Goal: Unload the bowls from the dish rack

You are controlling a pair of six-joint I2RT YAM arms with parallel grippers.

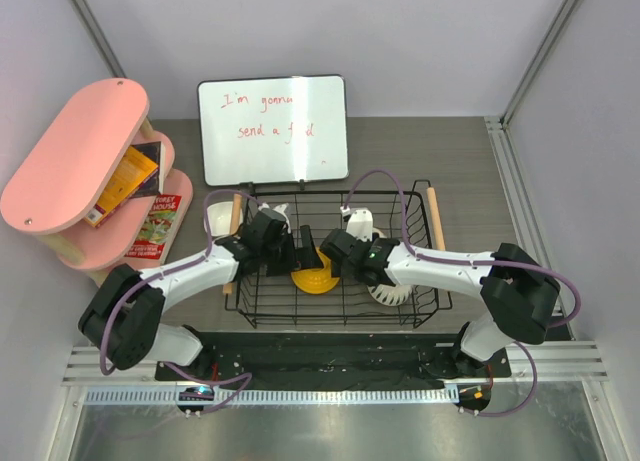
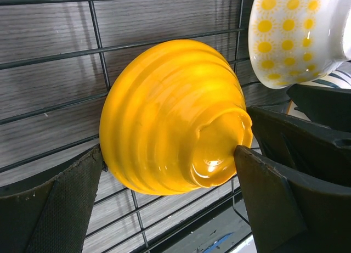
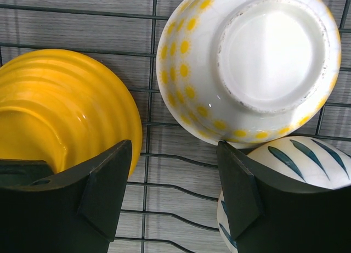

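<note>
The black wire dish rack (image 1: 425, 306) stands mid-table. My left gripper (image 1: 292, 253) is inside it, open around the orange-yellow ribbed bowl (image 2: 164, 116), one finger by its rim and the other by its foot; the bowl is tipped on its side (image 1: 316, 278). My right gripper (image 1: 338, 255) is open and empty over the rack floor (image 3: 175, 181), between the orange bowl (image 3: 60, 105) and an upside-down white bowl with yellow dots (image 3: 247, 61). A white bowl with blue strokes (image 3: 307, 159) lies beside its right finger.
A small cream bowl (image 1: 218, 216) sits on the table just left of the rack. A whiteboard (image 1: 273, 129) leans behind the rack. A pink oval shelf (image 1: 75, 166) with books stands at the far left. The rack has wooden handles (image 1: 433, 219).
</note>
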